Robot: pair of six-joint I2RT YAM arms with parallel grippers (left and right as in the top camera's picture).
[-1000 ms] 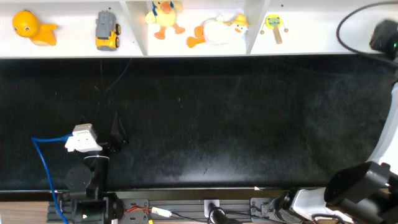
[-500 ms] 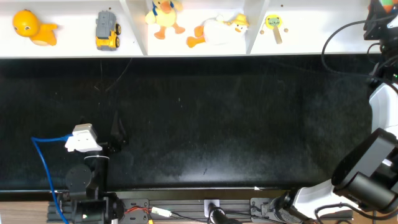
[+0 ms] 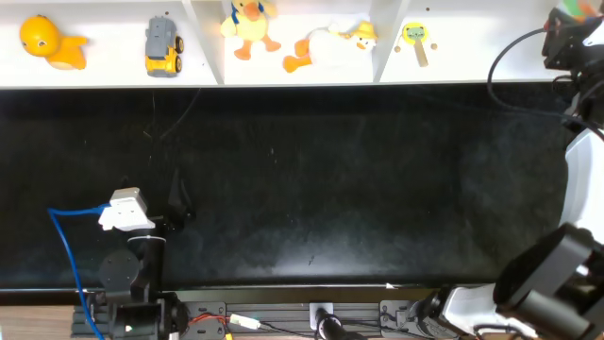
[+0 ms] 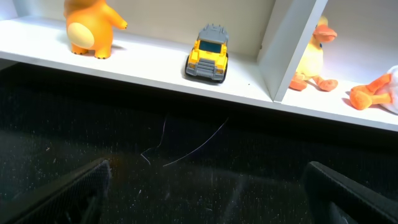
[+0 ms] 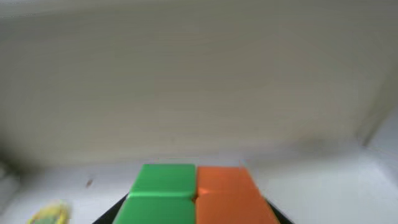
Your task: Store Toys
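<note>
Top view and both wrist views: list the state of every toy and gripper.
orange duck: upright
toy truck: on its wheels
yellow plush duck: upright
white plush duck: lying down
small handled toy: lying on shelf
left gripper: open, empty
right gripper: shut on green-and-orange block

The green and orange block (image 5: 196,196) runs off the edge; a yellow toy (image 5: 46,214) is blurred.
</note>
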